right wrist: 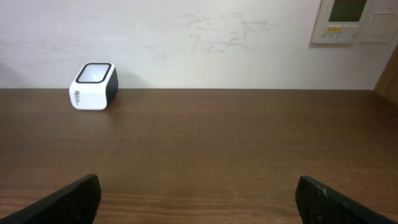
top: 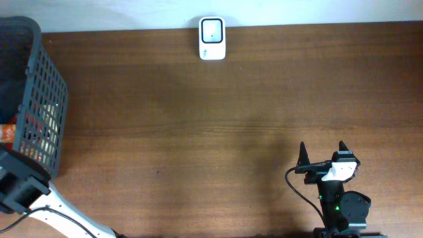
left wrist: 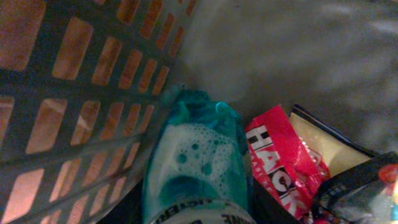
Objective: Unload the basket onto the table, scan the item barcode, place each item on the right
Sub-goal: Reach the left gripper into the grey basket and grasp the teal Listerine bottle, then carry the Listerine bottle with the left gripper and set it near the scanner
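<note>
Left wrist view put a teal pouch point(left wrist: 199, 162) just beneath my left claw, inside the basket point(left wrist: 81, 81), its long axis running toward the mesh wall, a red packet point(left wrist: 280, 162) touching its right side; that claw had closed, most likely on the pouch. My right claw point(top: 322, 147) hung wide open, well apart, facing the far scanner point(top: 212, 38).

My left wrist cam sits inside the basket point(left wrist: 68, 87). Its dark lattice wall fills the left side, with brown showing through the holes. The teal pack point(left wrist: 196, 162), bubble print, lies against that wall; the lettering on its bottom band is unreadable. The red packet point(left wrist: 280, 162) touches its right side and reads "HACK" in white. The cream packet point(left wrist: 326, 146) lies behind that. The dark glossy wrapper point(left wrist: 360, 186) is bottom right. Top right is blurred grey.
</note>
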### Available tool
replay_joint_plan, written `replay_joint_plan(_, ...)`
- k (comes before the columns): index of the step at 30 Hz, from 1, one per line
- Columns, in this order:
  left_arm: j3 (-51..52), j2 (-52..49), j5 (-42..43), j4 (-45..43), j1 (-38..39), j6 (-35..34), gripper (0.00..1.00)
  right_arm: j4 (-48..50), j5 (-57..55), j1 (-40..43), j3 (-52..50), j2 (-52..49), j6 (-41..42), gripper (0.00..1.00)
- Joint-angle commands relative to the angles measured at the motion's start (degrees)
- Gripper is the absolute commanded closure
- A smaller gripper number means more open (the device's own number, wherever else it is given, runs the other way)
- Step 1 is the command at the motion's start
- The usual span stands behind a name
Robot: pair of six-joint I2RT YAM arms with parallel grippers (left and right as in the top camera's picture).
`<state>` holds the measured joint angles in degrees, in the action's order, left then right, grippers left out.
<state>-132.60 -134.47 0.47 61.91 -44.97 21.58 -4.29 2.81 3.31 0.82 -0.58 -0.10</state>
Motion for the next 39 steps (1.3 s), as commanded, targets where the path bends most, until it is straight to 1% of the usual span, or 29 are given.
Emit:
replay_joint_plan(1,-5.0,5.1,1.9,-0.4,-0.3,-9.6,0.93,-0.1,-0.3,-0.3,-0.5,0.4,-0.1,0.01)
replay_joint_plan(2,-6.5,6.7,5.4,-0.8,-0.3,-12.2,0.92,-0.1,-0.3,-0.3,-0.5,0.4,-0.1,0.01)
replay_joint_plan(3,-7.7,8.6,10.7,-1.5,-0.3,-14.9,0.91,-0.1,-0.3,-0.3,-0.5,0.4,-0.1,0.01)
replay_joint_plan(5,-9.4,12.7,20.4,-3.9,-0.3,-17.7,0.89,-0.1,-0.3,-0.3,-0.5,0.4,-0.1,0.01)
replay_joint_plan(6,-9.9,15.1,23.7,-5.0,-0.3,-19.3,0.89,-0.1,-0.3,-0.3,-0.5,0.4,-0.1,0.01)
replay_joint_plan(9,-9.9,22.0,29.9,-6.1,-0.3,-24.5,0.89,-0.1,-0.3,-0.3,-0.5,0.4,-0.1,0.01)
replay_joint_plan(12,-9.9,27.6,40.8,-8.2,-0.2,-30.7,0.89,-0.1,-0.3,-0.3,-0.5,0.4,-0.1,0.01)
replay_joint_plan(13,-9.9,29.2,44.8,-8.5,0.8,-34.0,0.88,-0.1,-0.3,-0.3,-0.5,0.4,-0.1,0.01)
replay_joint_plan(14,-9.9,30.1,47.0,-8.5,2.3,-36.0,0.88,-0.1,-0.3,-0.3,-0.5,0.4,-0.1,0.01)
replay_joint_plan(15,-9.9,30.6,50.1,-8.5,5.5,-37.4,0.87,-0.1,-0.3,-0.3,-0.5,0.4,-0.1,0.01)
replay_joint_plan(16,-9.9,30.7,51.6,-8.5,8.5,-37.4,0.87,-0.1,-0.3,-0.3,-0.5,0.4,-0.1,0.01)
replay_joint_plan(18,-9.9,30.6,52.2,-6.8,17.6,-37.4,0.87,-0.1,-0.3,-0.3,-0.5,0.4,-0.1,0.01)
replay_joint_plan(19,-9.8,30.4,52.0,-6.5,20.9,-37.4,0.87,-0.1,-0.3,-0.3,-0.5,0.4,-0.1,0.02)
replay_joint_plan(20,-9.6,30.1,50.7,-6.1,26.2,-37.4,0.88,-0.1,-0.3,-0.3,-0.5,0.4,-0.1,0.01)
replay_joint_plan(21,-9.1,29.9,47.0,-5.2,31.2,-37.4,0.9,-0.1,-0.3,-0.3,-0.5,0.4,-0.1,0.01)
replay_joint_plan(22,-8.0,29.8,41.5,-3.9,36.6,-37.4,0.89,-0.1,-0.3,-0.3,-0.5,0.4,-0.1,0.01)
replay_joint_plan(23,-6.7,29.6,36.2,-3.2,41.0,-36.9,0.85,-0.1,-0.3,-0.3,-0.5,0.4,-0.1,0.01)
replay_joint_plan(25,-3.0,28.9,24.9,-2.7,49.7,-34.8,0.85,-0.1,-0.3,-0.3,-0.5,0.4,-0.1,0.01)
replay_joint_plan(27,1.1,26.7,14.0,-2.8,58.5,-34.8,0.86,-0.1,-0.3,-0.3,-0.5,0.4,-0.1,0.01)
replay_joint_plan(29,3.1,23.7,8.7,-2.8,64.3,-34.8,0.86,-0.1,-0.3,-0.3,-0.5,0.4,-0.1,0.01)
replay_joint_plan(30,3.7,20.5,6.4,-2.9,68.0,-34.8,0.86,-0.1,-0.3,-0.3,-0.5,0.4,-0.1,0.01)
replay_joint_plan(33,3.8,12.7,5.7,-4.7,74.0,-34.8,0.86,-0.1,-0.3,-0.3,-0.5,0.4,-0.1,0.01)
replay_joint_plan(34,3.8,11.1,5.7,-5.6,75.0,-34.8,0.85,-0.1,-0.3,-0.3,-0.5,0.4,-0.1,0.01)
replay_joint_plan(35,3.8,7.1,5.3,-8.4,77.1,-34.8,0.82,-0.1,-0.3,-0.3,-0.5,0.4,-0.1,0.01)
replay_joint_plan(39,3.8,1.0,-4.2,-14.9,80.2,-34.8,0.8,-0.1,-0.3,-0.3,-0.5,0.4,-0.1,0.01)
